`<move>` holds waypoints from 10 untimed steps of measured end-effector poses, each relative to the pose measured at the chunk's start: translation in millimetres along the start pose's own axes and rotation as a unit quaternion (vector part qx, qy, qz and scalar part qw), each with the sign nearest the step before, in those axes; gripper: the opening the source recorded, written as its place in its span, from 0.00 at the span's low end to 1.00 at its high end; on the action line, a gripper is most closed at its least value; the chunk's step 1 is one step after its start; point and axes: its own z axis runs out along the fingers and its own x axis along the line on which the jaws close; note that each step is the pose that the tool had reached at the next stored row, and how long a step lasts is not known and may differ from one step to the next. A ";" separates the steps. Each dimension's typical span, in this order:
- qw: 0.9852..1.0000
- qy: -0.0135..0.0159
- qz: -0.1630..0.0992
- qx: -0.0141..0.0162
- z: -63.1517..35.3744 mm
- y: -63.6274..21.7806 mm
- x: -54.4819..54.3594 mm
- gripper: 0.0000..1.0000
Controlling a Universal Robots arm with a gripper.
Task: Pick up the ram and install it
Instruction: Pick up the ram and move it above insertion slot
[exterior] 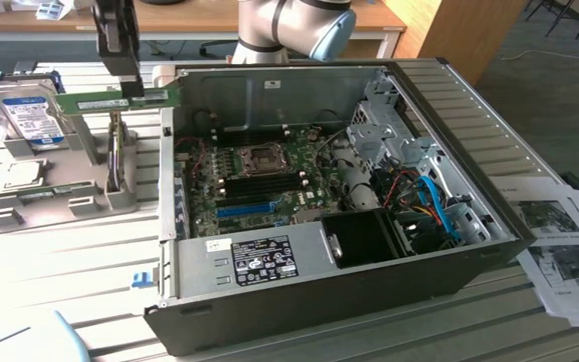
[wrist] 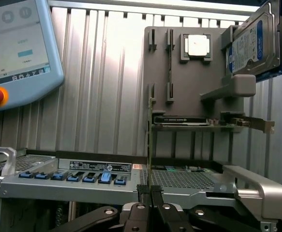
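Observation:
The ram (exterior: 108, 100), a long green stick, hangs level in the air above the grey parts holder (exterior: 58, 185), at the exterior view's left. My gripper (exterior: 133, 93) comes down from above and is shut on the ram near its middle. In the wrist view the ram (wrist: 149, 140) shows edge-on as a thin vertical strip rising from between my fingertips, with the gripper (wrist: 149, 189) pinching it. The open computer case (exterior: 451, 113) lies beside the holder at the exterior view's right, its motherboard (exterior: 259, 177) and dark memory slots (exterior: 269, 185) exposed.
A hard drive (exterior: 30, 113) stands in the holder, and a processor chip (exterior: 23, 173) lies flat on it. A bright blue slot strip (exterior: 244, 209) sits on the motherboard. Printed papers (exterior: 561, 241) lie to the right of the case. A teach pendant (wrist: 15, 48) rests on the table.

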 end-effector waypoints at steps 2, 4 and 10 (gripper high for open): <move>1.000 0.000 0.000 0.000 -0.1 -4.1 0.2 0.11; 1.000 0.000 0.000 0.000 -0.3 -8.2 0.3 0.11; 1.000 0.000 0.000 0.000 -0.7 -20.0 0.9 0.11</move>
